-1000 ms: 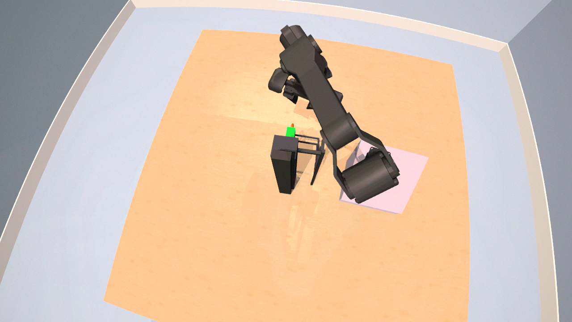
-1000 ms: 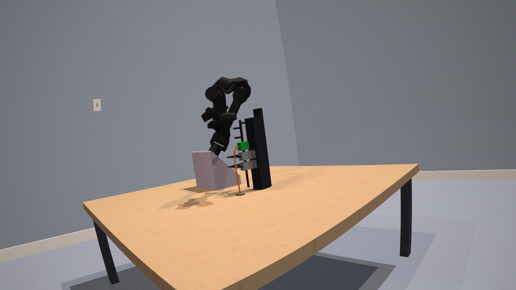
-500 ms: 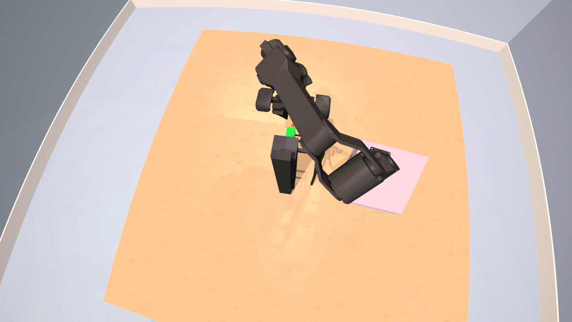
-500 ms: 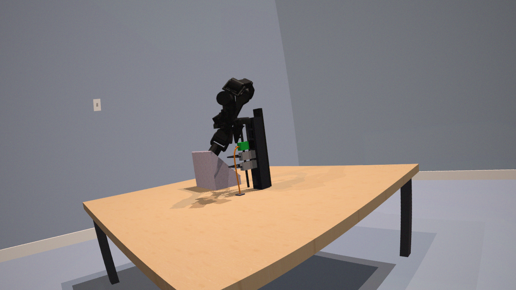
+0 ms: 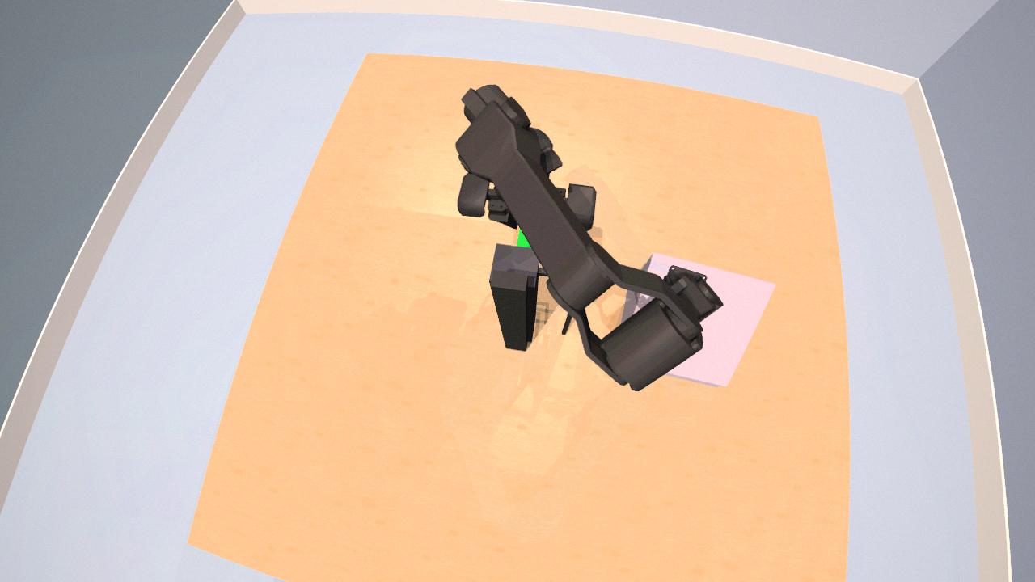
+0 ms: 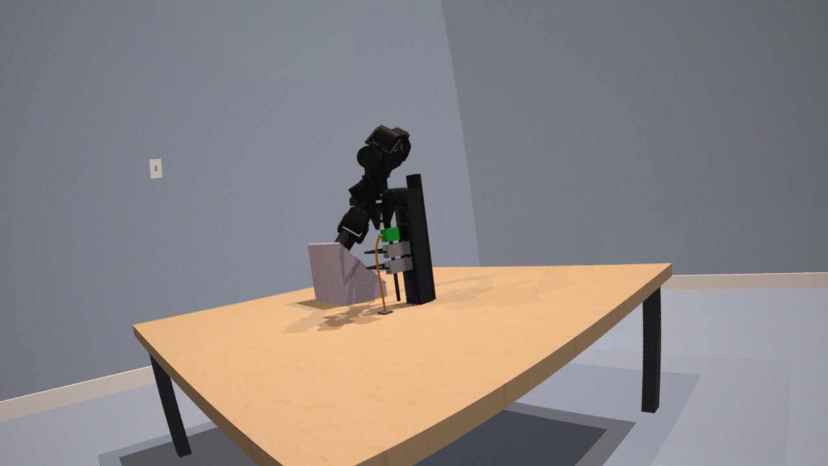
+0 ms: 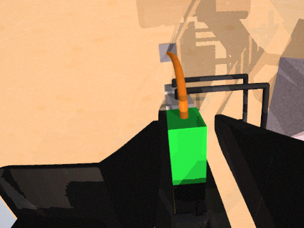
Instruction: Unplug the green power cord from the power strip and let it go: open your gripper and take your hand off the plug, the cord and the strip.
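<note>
The green plug (image 5: 523, 238) (image 6: 391, 233) (image 7: 188, 155) sits at the face of the upright black power strip (image 5: 513, 311) (image 6: 421, 249), above two grey plugs (image 6: 396, 250) (image 6: 398, 266). Its orange cord (image 6: 377, 266) (image 7: 180, 76) curves down to a small plate (image 6: 385, 312) (image 7: 164, 53) on the table. My gripper (image 6: 381, 226) (image 7: 187, 124) is partly open and points down over the plug. In the wrist view one finger lies close along the plug's left side, and a gap shows between the plug and the right finger. Whether the left finger touches it cannot be told. The arm hides most of the gripper in the top view.
Black cords (image 7: 221, 89) of the grey plugs stick out to the right in the wrist view, above the right finger. A pinkish block (image 5: 731, 325) (image 6: 326, 272) (image 7: 288, 95) stands on the table (image 5: 347, 434) beneath the arm's base. A wall is behind.
</note>
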Controlling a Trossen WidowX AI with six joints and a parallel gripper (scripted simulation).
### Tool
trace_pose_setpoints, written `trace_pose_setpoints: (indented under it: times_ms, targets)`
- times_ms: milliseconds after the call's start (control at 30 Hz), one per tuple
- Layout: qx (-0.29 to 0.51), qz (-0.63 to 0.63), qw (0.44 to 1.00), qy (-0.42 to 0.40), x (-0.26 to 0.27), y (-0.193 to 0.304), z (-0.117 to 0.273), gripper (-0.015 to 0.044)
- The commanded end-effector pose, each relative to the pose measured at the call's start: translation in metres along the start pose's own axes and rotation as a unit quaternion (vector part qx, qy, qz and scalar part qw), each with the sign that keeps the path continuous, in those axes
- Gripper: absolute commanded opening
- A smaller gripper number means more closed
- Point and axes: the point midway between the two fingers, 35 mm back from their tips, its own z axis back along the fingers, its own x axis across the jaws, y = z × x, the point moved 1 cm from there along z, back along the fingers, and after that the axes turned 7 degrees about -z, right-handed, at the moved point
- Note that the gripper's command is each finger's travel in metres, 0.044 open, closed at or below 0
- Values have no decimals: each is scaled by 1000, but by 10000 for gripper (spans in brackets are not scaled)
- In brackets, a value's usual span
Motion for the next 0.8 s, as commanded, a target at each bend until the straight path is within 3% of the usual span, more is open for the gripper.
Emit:
trace_pose_setpoints:
  times_ms: [0, 667, 767]
  targets:
    - [3, -2, 1000, -1, -1, 8, 0, 160]
    - [3, -2, 1000, -1, -2, 16, -12, 160]
    - [1, 0, 1000, 1, -2, 15, -10, 81]
